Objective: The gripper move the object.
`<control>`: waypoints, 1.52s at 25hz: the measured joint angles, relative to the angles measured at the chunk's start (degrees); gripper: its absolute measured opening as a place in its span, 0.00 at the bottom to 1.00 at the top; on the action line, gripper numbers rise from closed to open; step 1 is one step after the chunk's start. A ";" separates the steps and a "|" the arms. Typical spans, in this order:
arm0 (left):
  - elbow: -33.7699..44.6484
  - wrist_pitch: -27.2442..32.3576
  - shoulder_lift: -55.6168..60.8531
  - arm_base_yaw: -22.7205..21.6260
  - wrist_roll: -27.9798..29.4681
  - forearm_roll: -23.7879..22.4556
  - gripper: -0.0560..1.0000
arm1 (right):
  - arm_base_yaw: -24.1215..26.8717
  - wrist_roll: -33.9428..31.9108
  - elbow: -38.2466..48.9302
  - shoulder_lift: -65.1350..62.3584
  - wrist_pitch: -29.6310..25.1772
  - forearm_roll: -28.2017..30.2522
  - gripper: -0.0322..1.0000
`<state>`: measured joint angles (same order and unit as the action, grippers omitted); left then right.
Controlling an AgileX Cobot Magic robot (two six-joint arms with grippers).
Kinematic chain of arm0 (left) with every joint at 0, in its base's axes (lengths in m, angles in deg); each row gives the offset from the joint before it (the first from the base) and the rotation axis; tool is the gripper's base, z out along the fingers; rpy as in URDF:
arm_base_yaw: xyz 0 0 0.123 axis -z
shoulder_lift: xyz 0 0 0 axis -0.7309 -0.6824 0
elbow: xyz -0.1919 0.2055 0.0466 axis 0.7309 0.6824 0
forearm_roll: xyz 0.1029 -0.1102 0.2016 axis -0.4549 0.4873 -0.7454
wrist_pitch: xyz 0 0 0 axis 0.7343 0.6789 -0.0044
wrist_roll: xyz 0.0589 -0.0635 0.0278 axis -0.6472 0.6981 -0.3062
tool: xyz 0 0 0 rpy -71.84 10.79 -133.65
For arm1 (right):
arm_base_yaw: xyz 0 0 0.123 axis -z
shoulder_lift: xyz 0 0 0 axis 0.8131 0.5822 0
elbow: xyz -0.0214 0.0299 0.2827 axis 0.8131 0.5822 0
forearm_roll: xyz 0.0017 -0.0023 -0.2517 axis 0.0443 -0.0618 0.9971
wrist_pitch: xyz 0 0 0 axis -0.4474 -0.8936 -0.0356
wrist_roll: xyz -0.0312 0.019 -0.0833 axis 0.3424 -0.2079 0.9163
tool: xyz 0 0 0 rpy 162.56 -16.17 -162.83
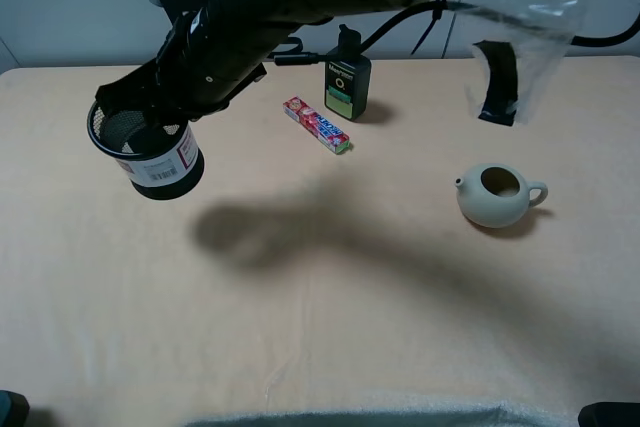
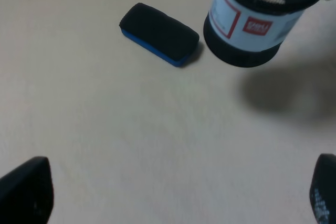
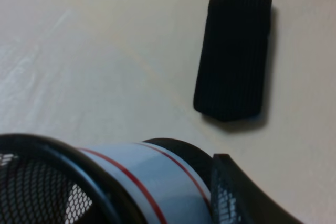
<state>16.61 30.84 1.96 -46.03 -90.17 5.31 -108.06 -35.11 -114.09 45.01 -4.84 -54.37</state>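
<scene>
**Right pincer pinching the mesh pen cup near the left edge of the tabletop**

We saw the right pincer [image 1: 150, 119] at the end of a black arm that reached across from the far side. It was closed on the rim of the black wire-mesh pen cup [image 1: 160, 162]. In the right wrist view one dark finger [image 3: 236, 198] lay against the outside of the cup's labelled wall; we could not make out the other finger.

The pen cup was tilted, its open mouth turned up and toward the left edge and its solid black base toward the near edge. It sat near the left edge, in the far half of the tabletop [image 1: 350, 347]. In the left wrist view its shadow fell apart from its base, so we took it to be clear of the surface.

The left pincer [image 2: 168, 195] was spread wide, holding nothing, with only its dark fingertips [image 2: 23, 192] showing.

Just beside the cup lay a black eraser [image 2: 159, 33] with a blue underside, not touching it. A red candy pack [image 1: 316, 125] lay flat near the far edge, close to a dark green bottle [image 1: 347, 82] that stood upright. A cream teapot [image 1: 497, 197] sat toward the right edge, well apart from the cup. A clear plastic wrap hung from the black arm.
</scene>
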 joint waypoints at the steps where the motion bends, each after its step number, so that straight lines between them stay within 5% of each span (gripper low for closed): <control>1: 0.00 0.00 0.00 0.00 0.00 0.00 0.99 | 0.00 0.22 0.00 0.56 0.59 -0.14 0.25; 15: 0.00 -0.04 0.00 0.00 0.00 0.00 0.99 | 0.00 1.98 0.00 7.83 6.07 -2.10 0.25; 38: 0.00 -0.04 0.00 0.00 0.00 0.00 0.99 | 0.00 2.03 -0.05 11.38 7.54 -3.64 0.25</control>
<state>16.61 30.80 1.96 -46.03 -90.17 5.31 -108.06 -33.09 -114.14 56.39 2.70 -58.01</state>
